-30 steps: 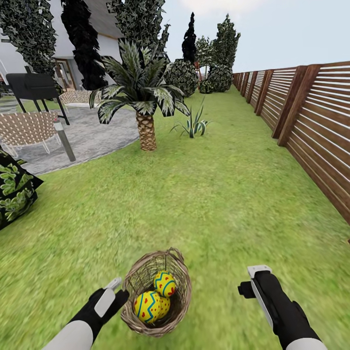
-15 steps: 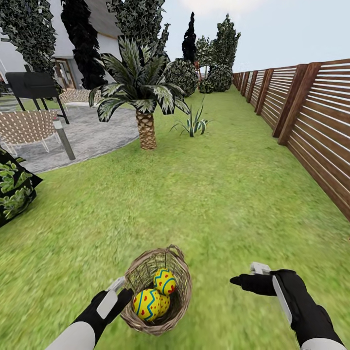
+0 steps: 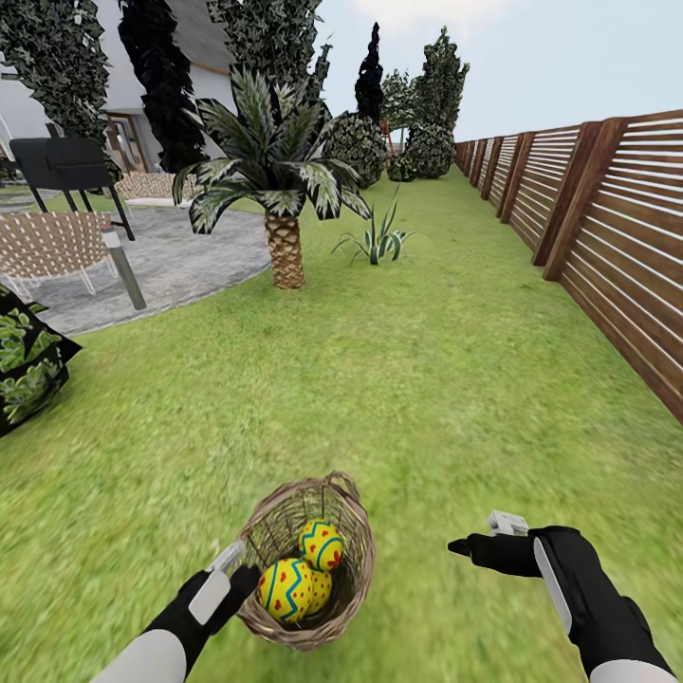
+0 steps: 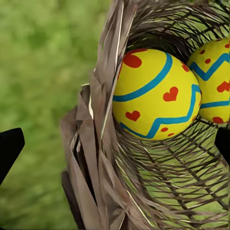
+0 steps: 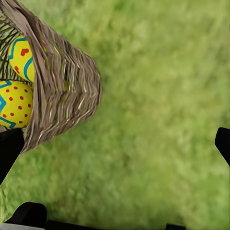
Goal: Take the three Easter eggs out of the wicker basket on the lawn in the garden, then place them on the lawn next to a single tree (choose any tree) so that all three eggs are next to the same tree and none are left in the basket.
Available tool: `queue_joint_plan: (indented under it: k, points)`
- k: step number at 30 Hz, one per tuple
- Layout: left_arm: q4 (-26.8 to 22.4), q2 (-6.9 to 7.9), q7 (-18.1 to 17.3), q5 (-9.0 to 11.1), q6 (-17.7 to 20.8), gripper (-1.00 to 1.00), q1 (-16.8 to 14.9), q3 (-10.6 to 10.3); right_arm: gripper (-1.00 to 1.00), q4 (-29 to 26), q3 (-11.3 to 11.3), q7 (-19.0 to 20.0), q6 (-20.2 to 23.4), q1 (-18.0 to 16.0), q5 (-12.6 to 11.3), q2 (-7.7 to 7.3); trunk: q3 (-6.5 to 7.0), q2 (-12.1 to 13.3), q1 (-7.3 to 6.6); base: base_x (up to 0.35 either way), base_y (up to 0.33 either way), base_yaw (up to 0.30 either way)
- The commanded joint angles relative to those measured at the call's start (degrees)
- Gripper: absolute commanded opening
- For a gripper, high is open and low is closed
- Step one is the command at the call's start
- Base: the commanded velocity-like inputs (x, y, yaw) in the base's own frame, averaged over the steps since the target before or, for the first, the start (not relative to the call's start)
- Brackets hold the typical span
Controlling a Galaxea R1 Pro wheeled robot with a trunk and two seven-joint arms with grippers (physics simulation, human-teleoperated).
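The brown wicker basket [image 3: 305, 560] stands tilted on the lawn [image 3: 427, 379] close in front of me. Three yellow Easter eggs with red marks and blue zigzags lie inside: one on top [image 3: 322, 544], one in front [image 3: 286, 588], and one half hidden behind them [image 3: 323, 595]. My left gripper [image 3: 235, 567] is open, its fingers straddling the basket's near wall [image 4: 96, 158] without touching it, an egg [image 4: 153, 93] just beyond. My right gripper [image 3: 482, 534] is open over bare grass to the right of the basket [image 5: 62, 86]. Trees with dark leaf clumps [image 3: 57, 57] rise at the far left, trunks hidden.
A scaly-trunked palm [image 3: 285, 249] stands ahead at the edge of the grey patio [image 3: 180, 266], which holds woven chairs [image 3: 47, 249] and a black grill [image 3: 66, 166]. A slatted wooden fence [image 3: 607, 247] runs along the right. A dark leafy plant [image 3: 28, 365] is at the left.
My right gripper has turned inward, so its fingers point towards the basket. The view has shifted slightly. The basket and my left gripper keep their places relative to each other.
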Motion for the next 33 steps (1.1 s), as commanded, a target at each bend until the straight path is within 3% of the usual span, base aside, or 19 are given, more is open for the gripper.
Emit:
queue_joint_plan:
  k: [1, 10, 22, 23, 33]
  points:
    - [0.47, -0.03, 0.39, 1.36, -0.44, 1.00, 0.00, -0.02, 1.00, -0.05, -0.07, 0.33, 0.24, -0.04, 0.24, 0.01, -0.23, -0.44, 0.22, 0.000, 0.000, 0.000]
    - [2.22, -0.03, 0.35, 2.36, -1.17, 1.00, 0.00, -0.06, 1.00, -0.05, -0.08, 0.31, 0.24, -0.04, 0.32, 0.01, -1.85, -4.05, 2.20, 0.000, 0.000, 0.000]
    - [2.30, 0.03, 0.39, 2.39, -1.23, 1.00, 0.00, 0.02, 1.00, -0.05, -0.08, 0.24, 0.24, -0.04, 0.33, 0.01, -1.85, -4.05, 2.20, 0.000, 0.000, 0.000]
    - [2.31, 0.04, 0.39, 2.38, -1.26, -1.00, 0.00, 0.02, 1.00, -0.05, -0.11, 0.24, 0.24, -0.04, 0.33, 0.01, -1.85, -4.05, 2.20, 0.000, 0.000, 0.000]
    - [2.27, 0.07, 0.32, 2.40, -1.30, -1.00, 0.00, -0.02, 1.00, 0.04, -0.12, 0.24, 0.24, -0.04, 0.33, 0.01, -1.85, -4.05, 2.20, 0.000, 0.000, 0.000]
